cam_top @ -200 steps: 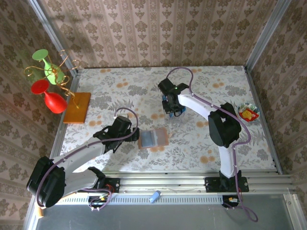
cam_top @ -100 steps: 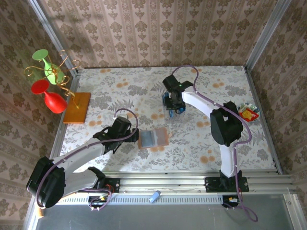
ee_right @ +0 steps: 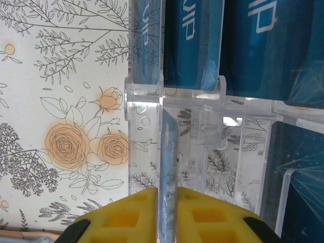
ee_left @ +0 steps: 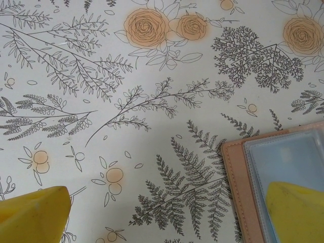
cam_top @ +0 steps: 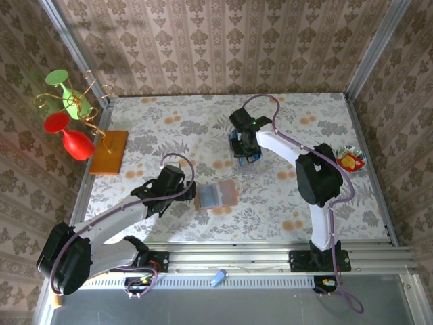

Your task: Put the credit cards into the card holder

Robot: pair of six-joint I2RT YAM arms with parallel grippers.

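Note:
The card holder (cam_top: 216, 195) lies open on the floral tablecloth, reddish-brown rim (ee_left: 234, 172) around a greyish clear pocket (ee_left: 288, 157). My left gripper (cam_top: 190, 192) (ee_left: 167, 223) is open at its left edge, one yellow pad over the pocket, the other over bare cloth. Blue credit cards (ee_right: 195, 43) stand in a clear acrylic rack (ee_right: 146, 96) (cam_top: 247, 164). My right gripper (cam_top: 245, 156) (ee_right: 167, 202) is shut on one blue card (ee_right: 167, 162), seen edge-on in a rack slot.
An orange-brown board (cam_top: 109, 152) with a wire stand and red and green glasses sits at the far left. A small patterned bowl (cam_top: 350, 159) lies at the right edge. A small blue object (cam_top: 218, 277) rests on the front rail.
My right gripper has shifted slightly right and toward the back over the rack. The left arm and the card holder have stayed put.

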